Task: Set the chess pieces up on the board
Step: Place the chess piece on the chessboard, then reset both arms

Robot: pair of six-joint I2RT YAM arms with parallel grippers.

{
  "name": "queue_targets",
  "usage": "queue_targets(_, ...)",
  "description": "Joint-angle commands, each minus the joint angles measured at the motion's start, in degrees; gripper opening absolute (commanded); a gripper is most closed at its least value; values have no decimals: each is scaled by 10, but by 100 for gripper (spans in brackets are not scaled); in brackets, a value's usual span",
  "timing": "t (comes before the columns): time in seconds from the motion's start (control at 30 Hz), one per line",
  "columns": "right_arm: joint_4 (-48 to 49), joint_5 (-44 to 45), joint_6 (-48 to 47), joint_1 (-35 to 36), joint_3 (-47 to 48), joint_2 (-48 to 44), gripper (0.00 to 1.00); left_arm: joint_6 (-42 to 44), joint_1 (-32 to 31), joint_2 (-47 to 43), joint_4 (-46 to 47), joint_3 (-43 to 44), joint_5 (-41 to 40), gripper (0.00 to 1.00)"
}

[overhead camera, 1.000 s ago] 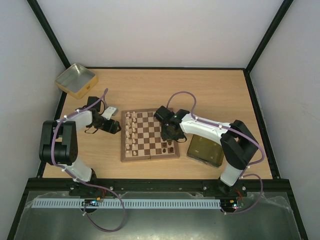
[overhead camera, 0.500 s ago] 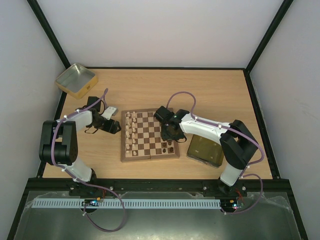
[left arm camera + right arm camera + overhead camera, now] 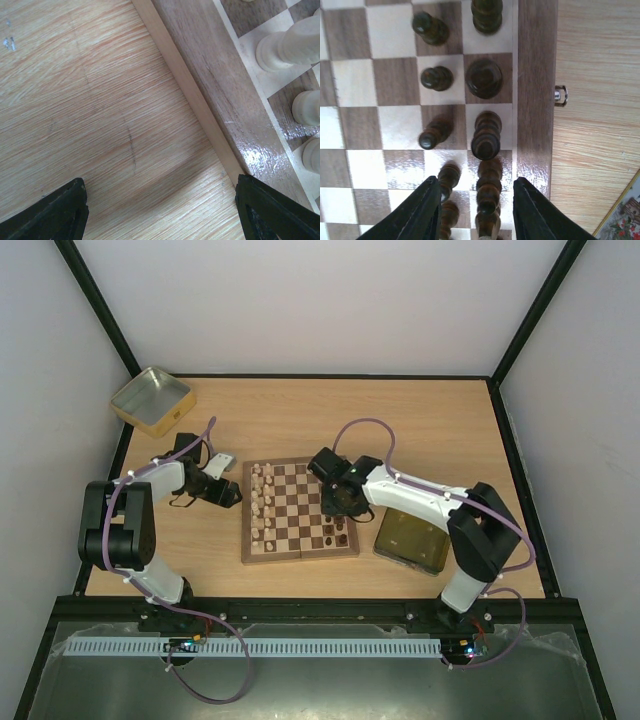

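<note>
The chessboard point(image 3: 298, 510) lies mid-table. Cream pieces point(image 3: 262, 502) stand in two columns along its left side. Dark pieces point(image 3: 336, 533) stand at its near right. My right gripper point(image 3: 336, 506) hovers over the board's right side. In the right wrist view it point(image 3: 476, 215) is open, with its fingers point(image 3: 420, 212) astride a dark piece point(image 3: 489, 186) in the edge column, not touching it. More dark pieces point(image 3: 483, 78) stand beyond. My left gripper point(image 3: 230, 496) is low beside the board's left rim point(image 3: 200, 100), open point(image 3: 160, 220) and empty over bare table. Cream pieces point(image 3: 290, 45) show at its right.
An open gold tin point(image 3: 152, 400) sits at the far left corner. A second gold tin point(image 3: 410, 538) lies right of the board, under my right arm; its corner shows in the right wrist view point(image 3: 627, 215). A metal clasp point(image 3: 561, 95) sticks out of the board's right edge.
My right arm has shifted slightly over the board's right side. My left arm has not moved.
</note>
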Motion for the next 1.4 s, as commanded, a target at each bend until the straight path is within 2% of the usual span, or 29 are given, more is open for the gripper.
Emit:
queue_targets(0.0, -12, 18, 0, 4, 30, -33, 38, 1, 2, 2, -14, -10, -3, 81)
queue_targets(0.13, -26, 33, 0, 5, 44, -47, 38, 0, 2, -7, -10, -11, -13, 81)
queue_targets(0.3, -47, 66, 2, 4, 42, -84, 39, -2, 5, -40, -14, -8, -65, 81)
queue_targets(0.6, -68, 119, 11, 4, -24, -221, 39, 47, 23, -158, -146, 65, -111, 83)
queue_targets(0.73, -69, 122, 9, 10, -56, -276, 54, 65, 13, -235, -233, 112, -42, 87)
queue_targets(0.77, -68, 124, 10, 16, -64, -291, 56, 72, 6, -252, -252, 122, -22, 88)
queue_targets(0.93, -65, 126, 15, 44, -91, -356, 57, 90, -66, -338, -323, 160, 64, 96)
queue_targets(1.1, -57, 92, 16, 60, -110, -413, 57, 50, -138, -397, -336, 166, 90, 99)
queue_targets(1.37, -51, 74, 11, 69, -151, -482, 57, 44, -139, -448, -340, 173, 146, 99)
